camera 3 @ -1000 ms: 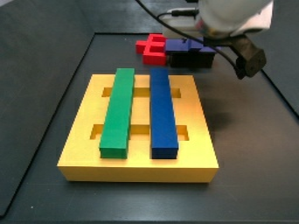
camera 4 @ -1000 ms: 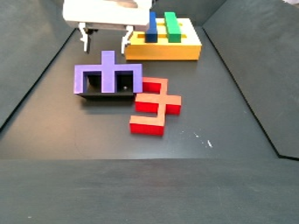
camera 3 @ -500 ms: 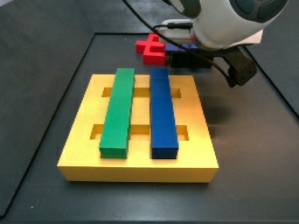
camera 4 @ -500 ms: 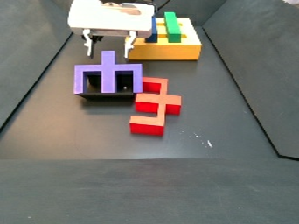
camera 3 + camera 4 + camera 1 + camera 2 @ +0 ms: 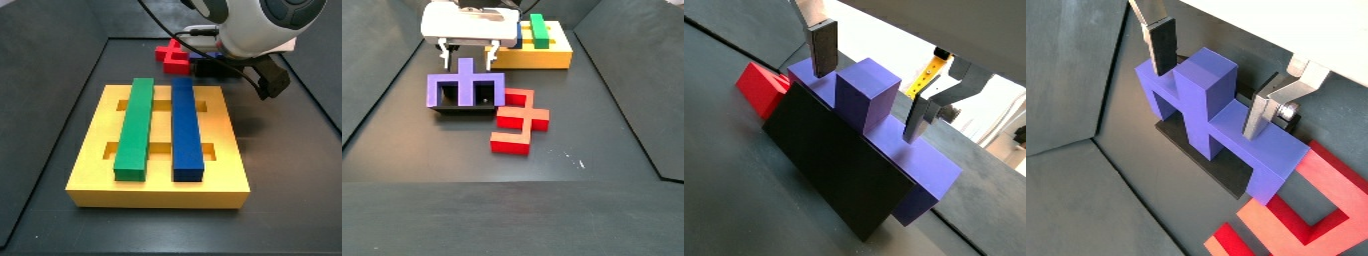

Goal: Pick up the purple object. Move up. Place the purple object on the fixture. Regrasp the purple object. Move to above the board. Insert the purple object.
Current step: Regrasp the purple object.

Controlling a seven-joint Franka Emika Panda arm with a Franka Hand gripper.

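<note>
Even, bright overhead light, soft shadows, sharp focus, slight glare beyond gripper [image 5: 871,85].

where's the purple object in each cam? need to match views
Wrist view: purple object, upright tab between the open gripper fingers.
Wrist view: purple object centre, on the fixture.
Side view: mostly hidden behind the gripper.
Side view: left of centre.
Shared landmark: red piece beside it.

Matt purple object [image 5: 1207,105], silver-fingered gripper [image 5: 1213,78].
</note>
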